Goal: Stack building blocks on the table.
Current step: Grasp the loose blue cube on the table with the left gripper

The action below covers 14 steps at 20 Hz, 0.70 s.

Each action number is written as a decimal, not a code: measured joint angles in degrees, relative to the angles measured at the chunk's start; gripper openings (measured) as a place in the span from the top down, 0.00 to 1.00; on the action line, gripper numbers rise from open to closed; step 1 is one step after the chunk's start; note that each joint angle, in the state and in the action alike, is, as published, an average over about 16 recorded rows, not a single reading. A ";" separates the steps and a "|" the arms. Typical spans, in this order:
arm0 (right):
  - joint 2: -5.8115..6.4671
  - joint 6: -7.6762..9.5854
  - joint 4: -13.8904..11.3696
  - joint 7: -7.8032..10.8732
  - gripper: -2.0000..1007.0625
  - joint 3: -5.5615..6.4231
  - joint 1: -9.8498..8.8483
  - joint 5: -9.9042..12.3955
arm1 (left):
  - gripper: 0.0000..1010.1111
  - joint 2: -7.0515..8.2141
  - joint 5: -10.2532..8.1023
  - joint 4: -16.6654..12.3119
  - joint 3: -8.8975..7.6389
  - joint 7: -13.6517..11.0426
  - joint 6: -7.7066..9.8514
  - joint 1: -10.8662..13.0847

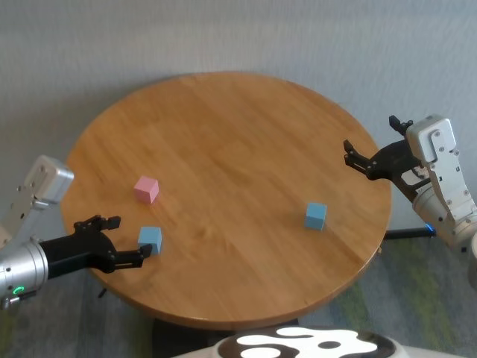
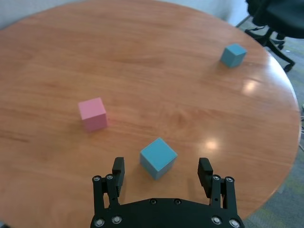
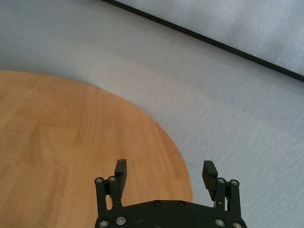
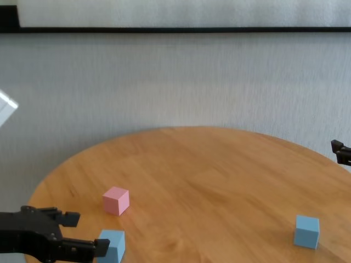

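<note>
Three cubes lie apart on the round wooden table (image 1: 246, 134). The pink cube (image 1: 146, 189) is at the left, also in the left wrist view (image 2: 92, 114) and chest view (image 4: 115, 200). One light blue cube (image 1: 150, 239) lies near the left front edge. My left gripper (image 1: 128, 239) is open, low over the table, and the cube (image 2: 158, 157) stands just ahead of the gap between its fingertips, untouched. The other light blue cube (image 1: 315, 215) lies at the right front. My right gripper (image 1: 370, 136) is open and empty above the table's right edge.
A black office chair (image 2: 278, 19) stands beyond the table's far side in the left wrist view. Grey carpet and a grey wall surround the table. The right wrist view shows only the table edge (image 3: 175, 152) and the wall.
</note>
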 joint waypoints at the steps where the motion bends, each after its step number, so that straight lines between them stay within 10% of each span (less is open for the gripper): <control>1: 0.00 0.00 0.00 0.00 0.00 0.00 0.00 0.00 | 0.01 -0.18 0.06 -0.21 -0.21 0.87 0.69 0.13; 14: 0.00 0.00 0.00 0.00 0.00 0.00 0.00 0.00 | 0.01 -3.48 -2.47 -6.16 -5.28 12.77 12.74 3.35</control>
